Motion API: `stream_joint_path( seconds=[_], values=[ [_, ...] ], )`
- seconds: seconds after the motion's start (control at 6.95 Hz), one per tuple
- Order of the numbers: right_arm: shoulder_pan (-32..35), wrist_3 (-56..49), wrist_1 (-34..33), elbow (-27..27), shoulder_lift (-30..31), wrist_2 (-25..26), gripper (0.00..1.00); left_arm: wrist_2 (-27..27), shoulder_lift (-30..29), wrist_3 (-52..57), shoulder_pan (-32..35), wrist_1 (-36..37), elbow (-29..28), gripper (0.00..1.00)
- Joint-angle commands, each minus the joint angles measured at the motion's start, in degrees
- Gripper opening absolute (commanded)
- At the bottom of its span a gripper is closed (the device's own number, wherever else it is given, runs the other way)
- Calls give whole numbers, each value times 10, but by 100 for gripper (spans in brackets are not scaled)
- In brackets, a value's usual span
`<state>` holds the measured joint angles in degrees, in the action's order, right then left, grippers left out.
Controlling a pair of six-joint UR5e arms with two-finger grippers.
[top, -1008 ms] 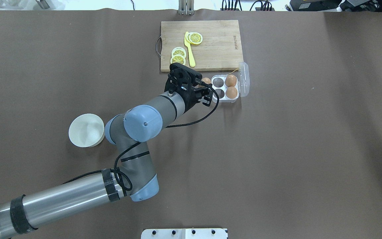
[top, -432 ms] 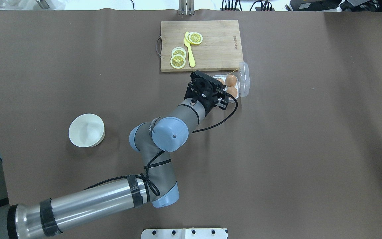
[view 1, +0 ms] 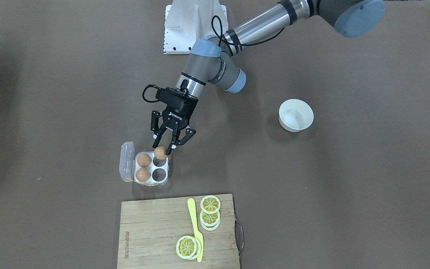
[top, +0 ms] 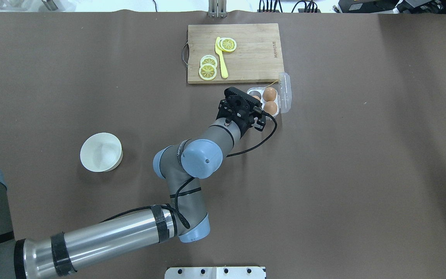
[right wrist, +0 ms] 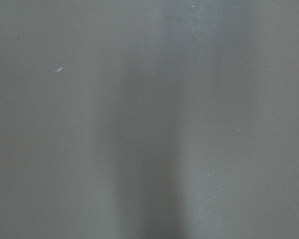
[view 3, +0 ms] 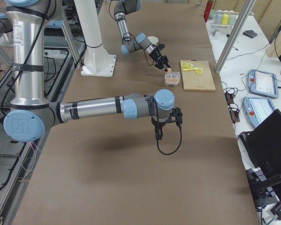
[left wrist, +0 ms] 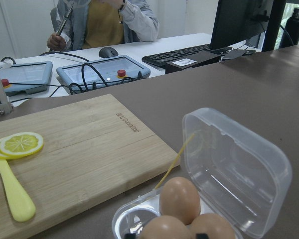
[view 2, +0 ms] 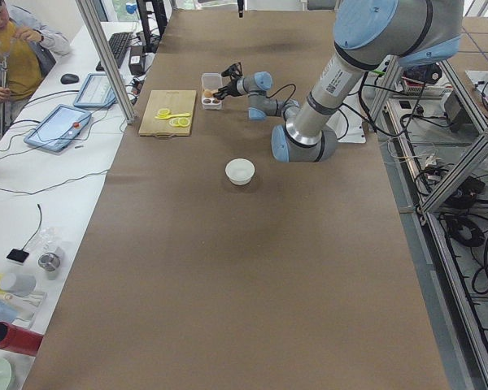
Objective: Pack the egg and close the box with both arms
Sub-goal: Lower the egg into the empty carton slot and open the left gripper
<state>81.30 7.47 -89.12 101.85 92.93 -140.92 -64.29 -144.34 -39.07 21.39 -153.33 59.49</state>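
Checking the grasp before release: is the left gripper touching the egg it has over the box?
Touching. The front-facing view shows the left gripper with its fingers pressed against both sides of the egg, with no gap, just above an empty cell of the box.

Even bright light, soft shadows, sharp focus

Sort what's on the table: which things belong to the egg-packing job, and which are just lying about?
Job: held egg, box, its two packed eggs, left gripper.
Lying about: white bowl, cutting board, lemon slices, yellow knife.
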Motion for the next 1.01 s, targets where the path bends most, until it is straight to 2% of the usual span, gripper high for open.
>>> stream_joint_path(
  seconds=[0.0, 0.29, 0.72, 0.86],
  values=[
    [0, 0, 0, 0, 0, 0, 100, -2, -5, 0, 2, -15, -4, 0],
    [0, 1, 0, -2, 1, 0, 100, -3, -25, -1, 3, -15, -30, 0],
    [0, 4, 0, -3, 1, 0, 100, -3, -26, -2, 6, -16, -40, 0],
    [0, 4, 0, -3, 1, 0, 100, -3, -27, -2, 7, -16, -43, 22]
  ],
)
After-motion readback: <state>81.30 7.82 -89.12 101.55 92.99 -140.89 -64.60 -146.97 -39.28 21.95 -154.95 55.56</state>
